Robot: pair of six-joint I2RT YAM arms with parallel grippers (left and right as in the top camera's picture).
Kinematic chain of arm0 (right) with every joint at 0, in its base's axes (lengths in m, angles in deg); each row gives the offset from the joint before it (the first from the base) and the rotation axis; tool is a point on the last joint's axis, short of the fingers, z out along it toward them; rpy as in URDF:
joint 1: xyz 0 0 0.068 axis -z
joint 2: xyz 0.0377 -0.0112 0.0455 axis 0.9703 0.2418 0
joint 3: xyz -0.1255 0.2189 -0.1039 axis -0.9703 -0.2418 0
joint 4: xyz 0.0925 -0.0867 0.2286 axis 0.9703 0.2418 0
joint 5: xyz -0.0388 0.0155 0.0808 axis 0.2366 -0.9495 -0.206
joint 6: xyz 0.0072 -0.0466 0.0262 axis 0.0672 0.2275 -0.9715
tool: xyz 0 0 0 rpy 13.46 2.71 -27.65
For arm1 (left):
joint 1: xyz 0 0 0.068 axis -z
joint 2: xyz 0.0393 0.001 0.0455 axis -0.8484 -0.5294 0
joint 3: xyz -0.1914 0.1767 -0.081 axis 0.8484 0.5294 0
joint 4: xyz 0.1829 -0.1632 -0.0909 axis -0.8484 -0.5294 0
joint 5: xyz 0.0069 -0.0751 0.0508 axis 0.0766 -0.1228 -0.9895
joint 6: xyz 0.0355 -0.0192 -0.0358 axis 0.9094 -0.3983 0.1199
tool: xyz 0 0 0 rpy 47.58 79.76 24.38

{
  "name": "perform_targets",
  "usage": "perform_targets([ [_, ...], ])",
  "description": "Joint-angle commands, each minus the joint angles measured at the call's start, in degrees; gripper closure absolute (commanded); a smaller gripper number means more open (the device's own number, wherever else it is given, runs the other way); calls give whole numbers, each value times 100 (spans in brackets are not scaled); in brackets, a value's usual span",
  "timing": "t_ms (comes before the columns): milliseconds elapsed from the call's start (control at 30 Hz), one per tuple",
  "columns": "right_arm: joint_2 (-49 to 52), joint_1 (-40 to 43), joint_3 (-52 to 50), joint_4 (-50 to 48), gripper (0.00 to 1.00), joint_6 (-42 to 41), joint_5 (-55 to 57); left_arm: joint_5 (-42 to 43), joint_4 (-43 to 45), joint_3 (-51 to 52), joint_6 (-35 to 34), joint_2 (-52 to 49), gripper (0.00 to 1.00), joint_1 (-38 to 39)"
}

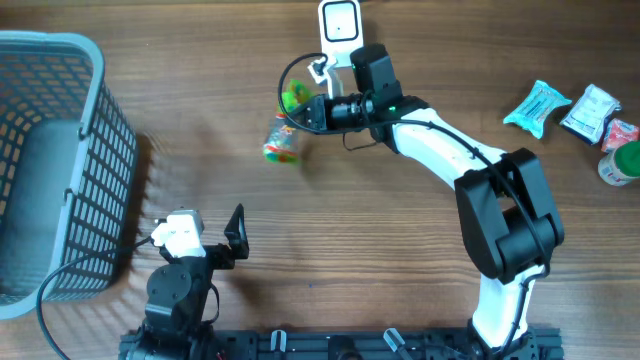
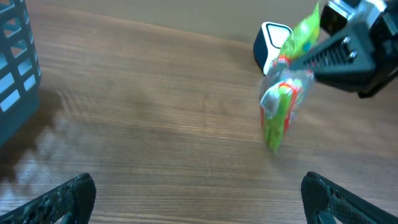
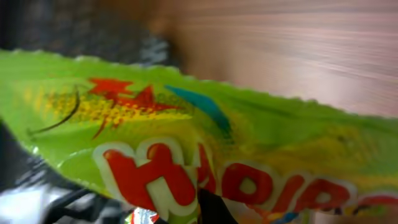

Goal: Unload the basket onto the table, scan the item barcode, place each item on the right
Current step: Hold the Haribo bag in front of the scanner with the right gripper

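Fig. One snack bag [image 1: 284, 130] is held above the bench [image 1: 400, 250] near its far edge, its top pinched in my right claw [image 1: 305, 108], which is clenched on it. It sits just beside the one white scanner [image 1: 341, 22]. My left claw [image 2: 199, 202] stands released by the front edge, well apart. One basket [image 1: 100, 150] occupies the left edge. Four other items [image 1: 590, 110] lie at the right edge.

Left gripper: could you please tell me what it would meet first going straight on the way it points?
Probably bare table: the open left gripper points at wood, with the snack bag right of its line and the basket left, though depth is unclear.
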Motion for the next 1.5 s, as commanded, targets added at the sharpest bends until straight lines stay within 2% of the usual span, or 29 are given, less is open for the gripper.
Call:
perform_targets([
  [0,-581,181,442,1049,95,577,1786,48,15,26,90,31,0,-42],
  [100,-745,210,1720,2835,96,1362,3405,48,15,26,90,31,0,-42],
  [200,-702,251,2483,3383,96,1670,4603,48,17,26,90,31,0,-42],
  [300,-492,345,2568,2758,95,1856,5226,48,17,26,90,31,0,-42],
  [433,348,350,2603,1248,95,2273,5914,48,15,26,90,31,0,-42],
  [533,1054,350,2977,669,95,2398,6078,48,17,26,90,31,0,-42],
  [567,1504,350,3491,675,95,2400,6092,48,15,26,90,31,0,-42],
  [700,2107,350,4297,732,95,2361,6247,48,17,26,90,31,0,-42],
  [867,2124,350,4468,669,95,2422,6336,48,15,26,90,31,0,-42],
  [1000,2138,339,4522,686,95,2420,7176,48,17,26,90,31,0,-42],
  [1067,2096,365,4861,1198,95,2417,7836,48,15,26,90,31,0,-42],
  [1167,1808,498,5626,3025,95,2236,8450,48,15,26,90,31,0,-42],
  [1233,1469,649,5683,4385,96,1711,8489,48,15,26,90,31,0,-42],
  [1300,1351,879,5683,5515,95,1078,8006,48,15,26,90,31,0,-42],
  [1333,1370,1036,5670,5744,95,1322,6898,48,17,26,90,31,0,-42],
  [1367,1390,1119,5628,5742,92,1784,6142,48,17,26,90,31,0,-42],
  [1400,1432,1239,5534,5624,66,2356,5386,48,15,26,90,31,0,-42],
  [1433,1486,1340,5421,5434,21,2704,5222,48,15,26,90,31,0,-42],
  [1467,1580,1443,5252,5193,0,3042,5193,48,17,26,90,31,0,-42],
])
